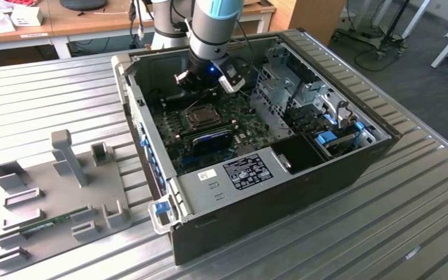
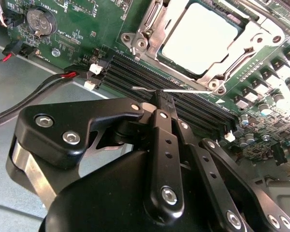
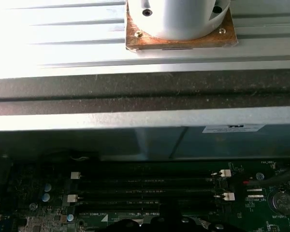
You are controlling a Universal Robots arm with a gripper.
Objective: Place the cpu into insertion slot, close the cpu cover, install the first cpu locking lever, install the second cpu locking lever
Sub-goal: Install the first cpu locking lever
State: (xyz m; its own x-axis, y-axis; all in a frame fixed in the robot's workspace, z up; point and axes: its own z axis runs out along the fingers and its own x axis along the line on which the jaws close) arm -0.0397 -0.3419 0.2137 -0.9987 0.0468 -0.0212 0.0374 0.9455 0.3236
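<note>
Now cpu (image 2: 199, 36) sits within cpu cover (image 2: 255, 42), near pincer (image 2: 163, 97).

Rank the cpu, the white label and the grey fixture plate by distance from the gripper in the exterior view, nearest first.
1. cpu: on the motherboard, right beside the gripper.
2. white label: inside the case, past the motherboard's edge.
3. grey fixture plate: outside the case on the table, at the exterior view's left.
</note>
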